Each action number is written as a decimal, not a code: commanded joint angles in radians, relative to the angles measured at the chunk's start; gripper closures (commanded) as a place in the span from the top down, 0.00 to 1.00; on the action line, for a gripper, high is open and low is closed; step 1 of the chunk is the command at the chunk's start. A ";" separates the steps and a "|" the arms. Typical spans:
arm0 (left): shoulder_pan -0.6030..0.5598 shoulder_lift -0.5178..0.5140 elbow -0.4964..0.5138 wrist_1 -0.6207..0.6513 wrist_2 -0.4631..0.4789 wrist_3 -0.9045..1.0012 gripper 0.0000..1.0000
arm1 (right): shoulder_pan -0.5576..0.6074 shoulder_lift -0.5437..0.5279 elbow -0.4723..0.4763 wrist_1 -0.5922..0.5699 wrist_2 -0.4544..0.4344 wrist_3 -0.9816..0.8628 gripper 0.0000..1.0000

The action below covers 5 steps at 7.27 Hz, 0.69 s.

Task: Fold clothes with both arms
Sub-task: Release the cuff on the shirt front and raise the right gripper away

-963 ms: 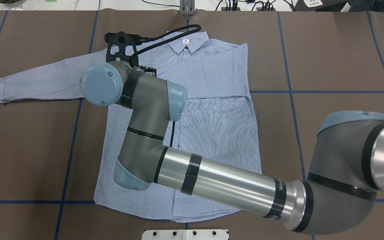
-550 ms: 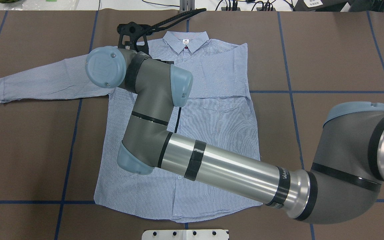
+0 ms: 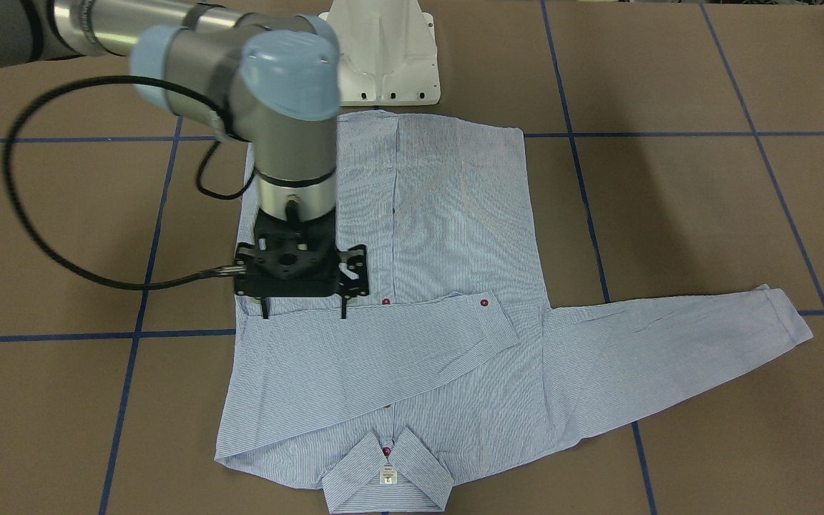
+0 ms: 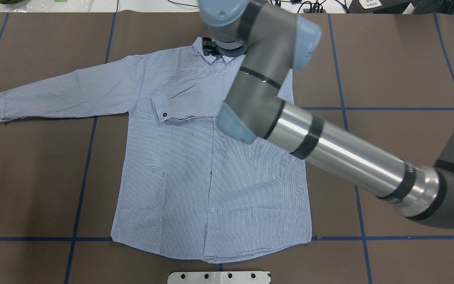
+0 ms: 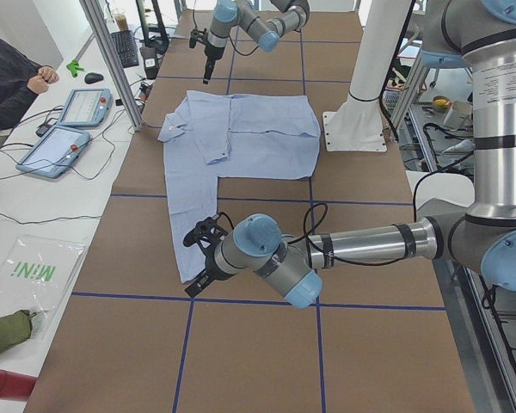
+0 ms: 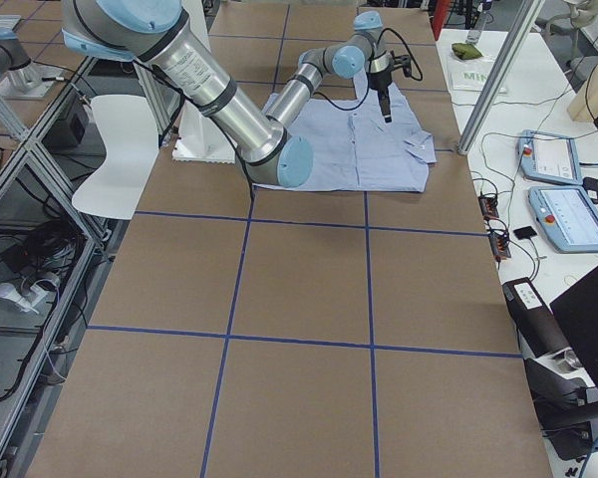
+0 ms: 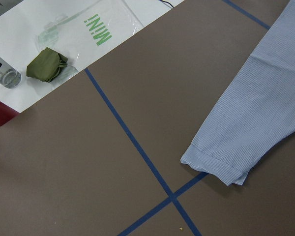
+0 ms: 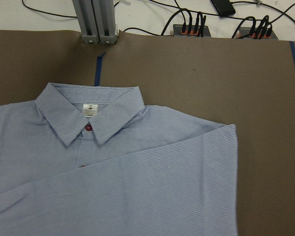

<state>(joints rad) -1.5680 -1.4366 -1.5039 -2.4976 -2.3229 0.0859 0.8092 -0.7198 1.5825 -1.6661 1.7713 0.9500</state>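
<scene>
We see the shirt (image 4: 211, 177) flat on the brown tabletop (image 4: 408, 59) gridded with blue tape (image 4: 22, 239), one sleeve (image 4: 189, 107) folded across its chest. The right gripper (image 3: 305, 313) hovers above it, jaws wide, empty; for the left gripper (image 5: 196, 280) we cannot tell. Tablets (image 5: 86, 105) lie on a white side bench (image 5: 17, 215)

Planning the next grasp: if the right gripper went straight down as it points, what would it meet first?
The shirt. The right gripper hangs open, fingers pointing down, with nothing between it and the fabric. It would likely land on the folded sleeve near the collar; height leaves the exact spot unclear.
</scene>
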 commanded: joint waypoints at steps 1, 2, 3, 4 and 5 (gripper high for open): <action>0.075 -0.007 0.147 -0.260 0.008 -0.236 1.00 | 0.169 -0.275 0.234 -0.009 0.167 -0.320 1.00; 0.112 -0.033 0.196 -0.327 0.019 -0.367 1.00 | 0.242 -0.362 0.255 0.003 0.236 -0.459 1.00; 0.129 -0.066 0.232 -0.357 0.049 -0.482 0.99 | 0.324 -0.430 0.255 0.017 0.328 -0.606 1.00; 0.167 -0.082 0.257 -0.395 0.092 -0.556 0.99 | 0.400 -0.497 0.255 0.041 0.403 -0.707 1.00; 0.230 -0.097 0.295 -0.470 0.152 -0.649 0.97 | 0.450 -0.583 0.254 0.131 0.463 -0.749 1.00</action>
<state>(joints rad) -1.4012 -1.5123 -1.2529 -2.8909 -2.2334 -0.4494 1.1829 -1.2028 1.8349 -1.6125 2.1501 0.2913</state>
